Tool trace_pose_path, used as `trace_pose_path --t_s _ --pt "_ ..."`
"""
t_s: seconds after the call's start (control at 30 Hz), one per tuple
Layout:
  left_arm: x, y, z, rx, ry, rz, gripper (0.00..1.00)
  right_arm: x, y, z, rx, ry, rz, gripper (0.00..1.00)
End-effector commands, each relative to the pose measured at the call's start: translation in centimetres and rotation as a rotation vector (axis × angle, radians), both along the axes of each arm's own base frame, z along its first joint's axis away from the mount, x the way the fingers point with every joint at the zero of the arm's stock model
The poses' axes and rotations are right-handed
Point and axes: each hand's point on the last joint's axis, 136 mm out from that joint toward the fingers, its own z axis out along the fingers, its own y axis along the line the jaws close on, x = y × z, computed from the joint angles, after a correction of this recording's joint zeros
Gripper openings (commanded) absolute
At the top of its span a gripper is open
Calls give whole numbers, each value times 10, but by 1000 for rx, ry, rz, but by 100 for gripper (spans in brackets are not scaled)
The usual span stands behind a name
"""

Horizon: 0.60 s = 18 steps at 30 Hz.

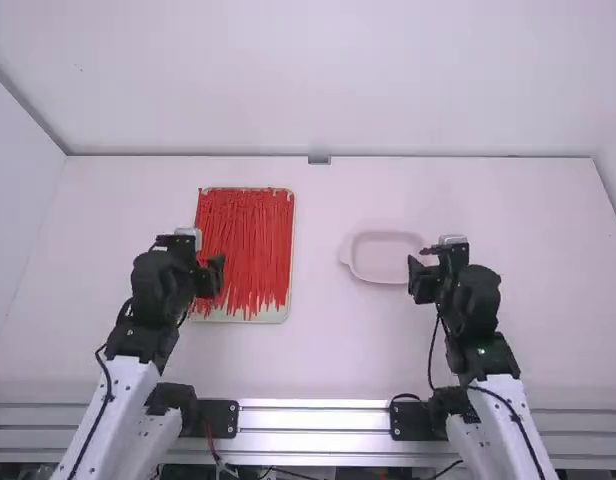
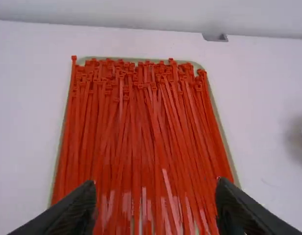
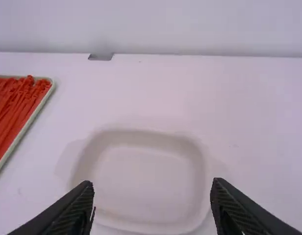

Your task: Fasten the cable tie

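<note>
White table (image 1: pixel 108 220), red cable ties (image 1: pixel 243 250) on tray (image 1: pixel 238 317), white dish (image 1: pixel 386 258)

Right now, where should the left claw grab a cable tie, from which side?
Likely one tail tip at the near edge, from above: ties lie flat and parallel, heads at the tray's far end, tails below the open left claw.

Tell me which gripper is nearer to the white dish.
Right. The right gripper sits at the right rim of the white dish; the left gripper is well to its left, over the red cable ties.
</note>
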Motion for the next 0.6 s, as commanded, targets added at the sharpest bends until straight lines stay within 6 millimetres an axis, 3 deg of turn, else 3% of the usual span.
trace_pose_path --t_s 0.0,0.33,0.57 --pt "8 -8 12 -29 -1 -26 69 9 5 16 16 -12 16 68" --pt "34 -18 6 -105 120 -24 86 32 24 11 27 75 76 86" --pt "47 -14 -2 -116 179 24 94 44 32 8 35 109 97 94"
